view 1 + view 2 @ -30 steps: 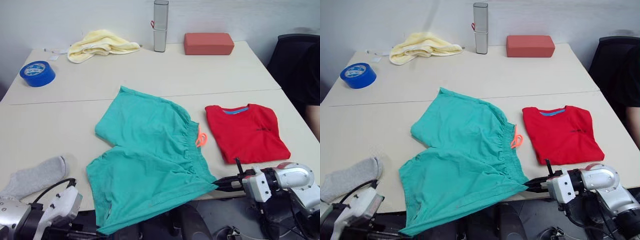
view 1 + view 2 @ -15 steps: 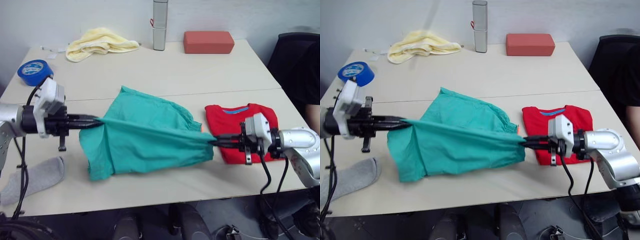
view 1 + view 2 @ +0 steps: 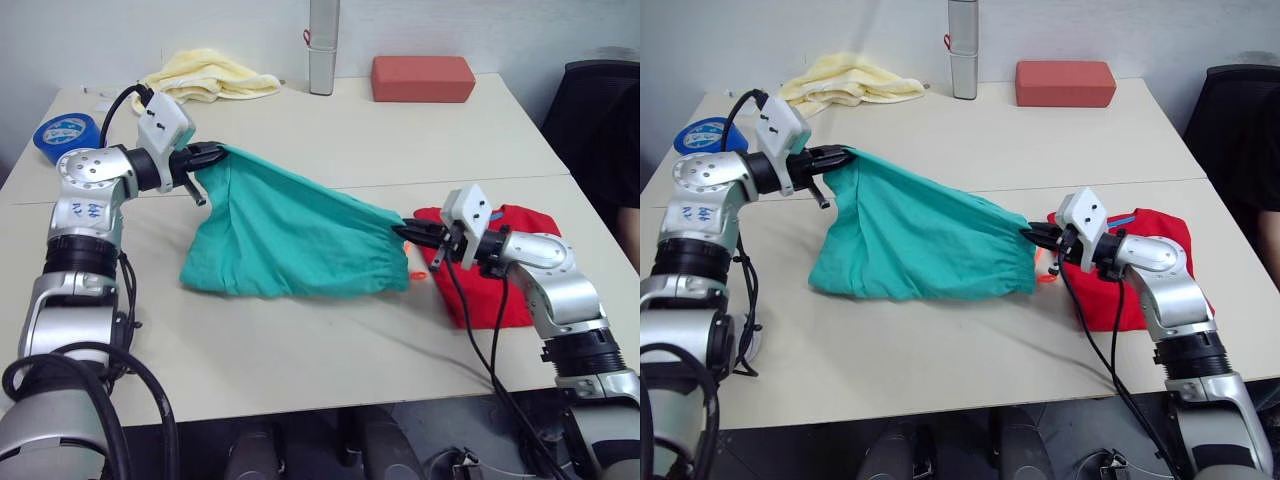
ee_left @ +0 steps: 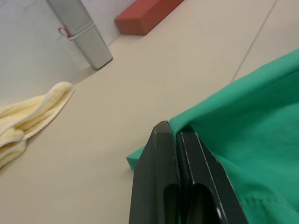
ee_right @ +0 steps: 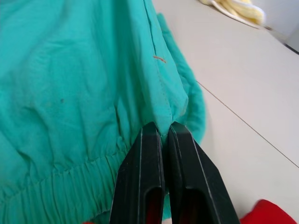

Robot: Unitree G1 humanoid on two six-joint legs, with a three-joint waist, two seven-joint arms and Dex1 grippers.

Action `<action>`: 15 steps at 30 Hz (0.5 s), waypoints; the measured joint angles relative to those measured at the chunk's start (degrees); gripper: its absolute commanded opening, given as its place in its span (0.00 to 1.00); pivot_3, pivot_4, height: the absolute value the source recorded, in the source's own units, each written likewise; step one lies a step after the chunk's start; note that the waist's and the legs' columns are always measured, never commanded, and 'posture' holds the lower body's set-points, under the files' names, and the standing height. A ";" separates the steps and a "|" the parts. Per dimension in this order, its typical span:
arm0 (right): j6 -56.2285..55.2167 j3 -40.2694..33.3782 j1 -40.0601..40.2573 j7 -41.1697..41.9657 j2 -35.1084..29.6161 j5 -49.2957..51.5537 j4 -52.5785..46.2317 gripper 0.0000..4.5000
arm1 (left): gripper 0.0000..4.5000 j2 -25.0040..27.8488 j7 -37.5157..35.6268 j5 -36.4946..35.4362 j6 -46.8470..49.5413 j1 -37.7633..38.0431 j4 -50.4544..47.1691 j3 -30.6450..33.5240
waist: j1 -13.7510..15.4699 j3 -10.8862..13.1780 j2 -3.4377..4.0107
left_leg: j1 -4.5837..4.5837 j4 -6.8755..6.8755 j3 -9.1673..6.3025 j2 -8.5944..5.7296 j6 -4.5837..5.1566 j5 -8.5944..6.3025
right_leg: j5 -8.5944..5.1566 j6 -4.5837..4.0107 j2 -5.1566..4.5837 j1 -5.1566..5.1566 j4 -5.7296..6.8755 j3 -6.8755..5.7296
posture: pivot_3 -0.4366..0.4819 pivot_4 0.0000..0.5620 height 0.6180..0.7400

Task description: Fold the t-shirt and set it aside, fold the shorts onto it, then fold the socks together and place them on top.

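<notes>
Change: both arms have carried the shorts (image 3: 290, 240) toward the far edge of the desk (image 3: 300, 350), folding them in half.
Left gripper (image 3: 207, 156): clamped on the far-left corner.
Right gripper (image 3: 413, 234): clamped on the waistband end.
Key relation: the fold's long axis runs between grippers; the t-shirt (image 3: 520, 225) lies just beyond the right gripper, nearer the right arm.

The table (image 3: 300, 130) bears shorts (image 3: 290, 240), t-shirt (image 3: 515, 275), towel (image 3: 210, 75), block (image 3: 423, 78).
</notes>
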 measured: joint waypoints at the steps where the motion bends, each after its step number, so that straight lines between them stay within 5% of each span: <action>1: 0.00 0.00 -0.05 -0.44 0.38 -0.60 0.21 0.00 | 0.00 -0.75 1.18 0.70 -1.31 -0.79 2.41 0.00 | 0.02 0.00 0.00 | 0.00 0.00 0.00 0.00 0.00 0.00 | 0.00 0.00 0.00 0.00 0.01 0.00 | 0.48 0.27 1.00; 4: 0.34 0.01 -0.08 -1.36 1.40 -1.90 1.09 0.00 | 0.04 -2.49 3.63 3.02 -3.16 -1.86 7.89 -0.24 | 0.00 0.00 0.00 | 0.00 -0.01 0.04 -0.01 0.00 0.00 | 0.00 0.00 0.00 -0.02 0.02 0.01 | 0.48 0.27 1.00; 11: 0.23 -1.38 2.09 -2.01 1.18 -3.37 0.77 0.48 | 0.47 -1.82 8.48 6.28 -5.71 -0.87 11.47 -0.31 | -0.16 0.00 -0.01 | -0.03 -0.05 0.12 0.01 -0.01 0.00 | 0.00 0.00 0.01 -0.12 0.06 0.06 | 0.48 0.27 1.00; 15: -0.21 -8.41 3.65 0.70 -4.57 -1.15 1.10 0.79 | 0.75 5.50 10.94 6.02 -11.15 5.55 8.70 3.30 | -0.71 0.01 -0.02 | -0.04 -0.09 0.27 0.01 -0.01 0.00 | 0.00 0.00 -0.03 -0.39 0.27 0.24 | 0.48 0.27 1.00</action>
